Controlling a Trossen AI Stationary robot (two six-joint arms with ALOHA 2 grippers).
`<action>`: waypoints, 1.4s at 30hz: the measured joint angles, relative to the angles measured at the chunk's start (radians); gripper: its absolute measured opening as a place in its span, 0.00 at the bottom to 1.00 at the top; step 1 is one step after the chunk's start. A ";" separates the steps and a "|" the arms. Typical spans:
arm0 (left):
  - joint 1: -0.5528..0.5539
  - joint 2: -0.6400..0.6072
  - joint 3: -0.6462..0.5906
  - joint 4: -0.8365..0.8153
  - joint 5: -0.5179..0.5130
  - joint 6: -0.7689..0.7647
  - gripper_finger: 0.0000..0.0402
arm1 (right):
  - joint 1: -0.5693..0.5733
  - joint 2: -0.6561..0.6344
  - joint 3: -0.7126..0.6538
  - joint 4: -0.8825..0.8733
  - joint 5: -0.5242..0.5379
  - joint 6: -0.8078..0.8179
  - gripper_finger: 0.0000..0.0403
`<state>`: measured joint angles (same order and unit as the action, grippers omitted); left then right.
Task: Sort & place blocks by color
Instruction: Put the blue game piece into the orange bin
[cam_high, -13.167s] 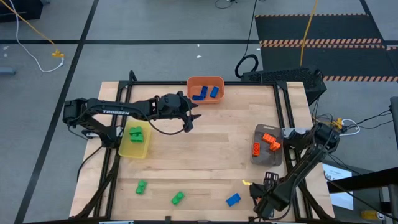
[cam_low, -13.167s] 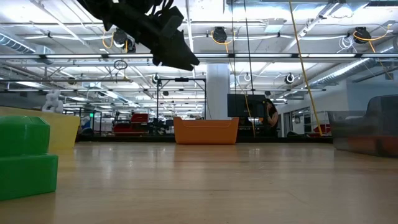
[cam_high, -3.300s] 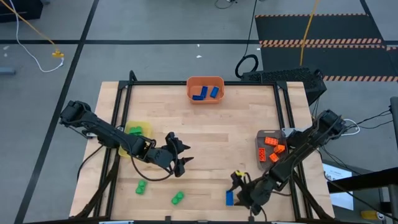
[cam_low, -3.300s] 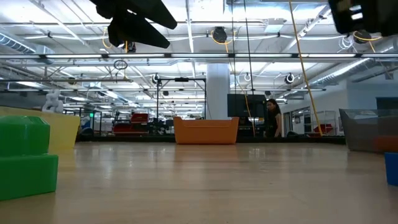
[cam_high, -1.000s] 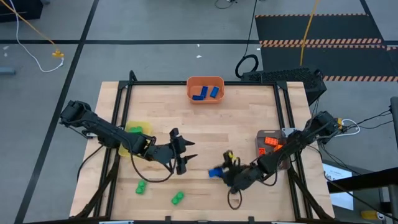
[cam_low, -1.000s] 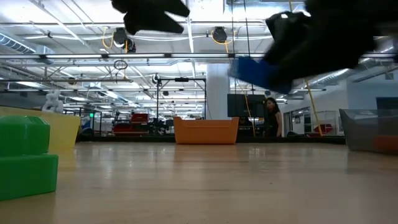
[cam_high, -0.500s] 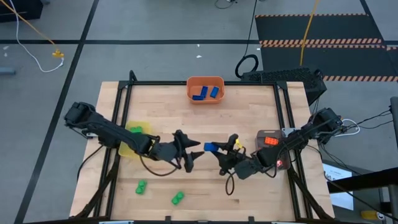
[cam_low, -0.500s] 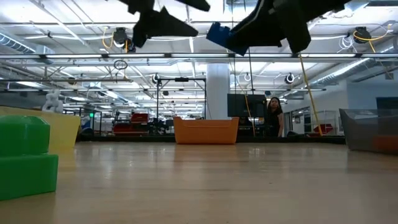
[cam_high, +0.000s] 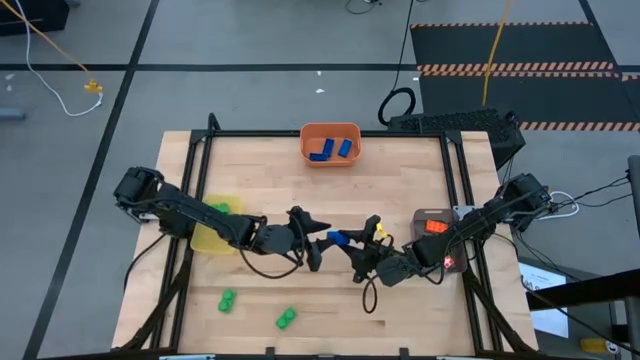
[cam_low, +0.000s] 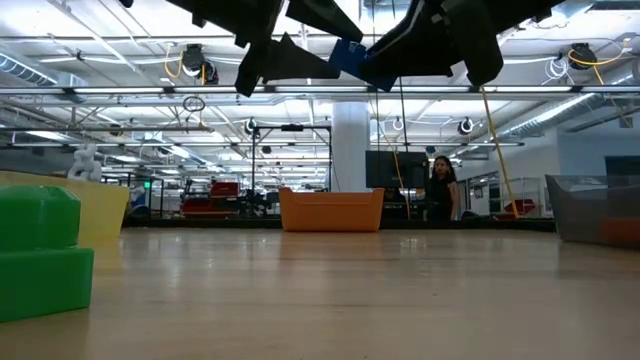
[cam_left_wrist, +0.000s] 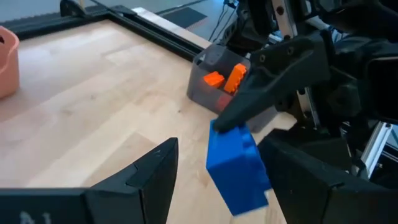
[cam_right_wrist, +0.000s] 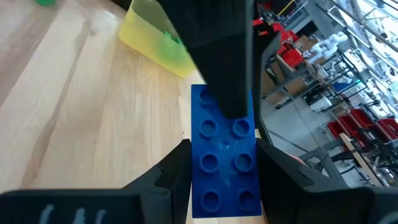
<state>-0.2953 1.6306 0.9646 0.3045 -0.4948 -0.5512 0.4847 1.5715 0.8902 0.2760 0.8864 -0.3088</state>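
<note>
A blue studded block (cam_high: 338, 238) hangs in the air over the table's middle, shut in my right gripper (cam_high: 352, 243), which reaches in from the right. My left gripper (cam_high: 318, 243) comes from the left and is open. In the left wrist view its two fingers stand on either side of the block (cam_left_wrist: 236, 168) with gaps showing. In the low view the block (cam_low: 348, 55) is high above the table. Two green blocks (cam_high: 227, 299) (cam_high: 286, 318) lie flat near the near edge. My right gripper pinches the blue block between its two fingers (cam_right_wrist: 175, 180), which lie on the block's long sides (cam_right_wrist: 200, 177) at the end nearer the wrist. It comes roughly level from the table's right. The block is lifted clear, its studded face showing and its free end pointing at my left gripper.
The yellow bin (cam_high: 215, 228) with green blocks sits on the left. The orange bin (cam_high: 330, 143) with blue blocks sits at the far edge. The grey bin (cam_high: 432, 232) with orange blocks sits on the right. A green block (cam_low: 40, 255) stands close to the low camera.
My right gripper has carried the blue block up and toward the far-left, from the near middle to the table's centre, then held still. My left gripper has moved toward it, until its open fingers flank the block's free end.
</note>
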 joint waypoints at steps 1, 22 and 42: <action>0.001 0.000 0.000 0.007 -0.001 0.009 0.58 | 0.000 0.000 0.000 -0.001 0.000 0.000 0.32; 0.051 0.105 0.001 0.140 0.090 0.024 0.53 | -0.008 0.000 -0.002 0.002 0.026 -0.026 0.33; 0.143 0.019 0.025 -0.002 0.126 0.162 0.23 | -0.002 -0.003 0.003 -0.059 0.110 -0.046 0.46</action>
<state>-0.1526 1.6494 0.9899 0.3028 -0.3688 -0.3890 0.4829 1.5683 0.8927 0.2168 0.9963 -0.3549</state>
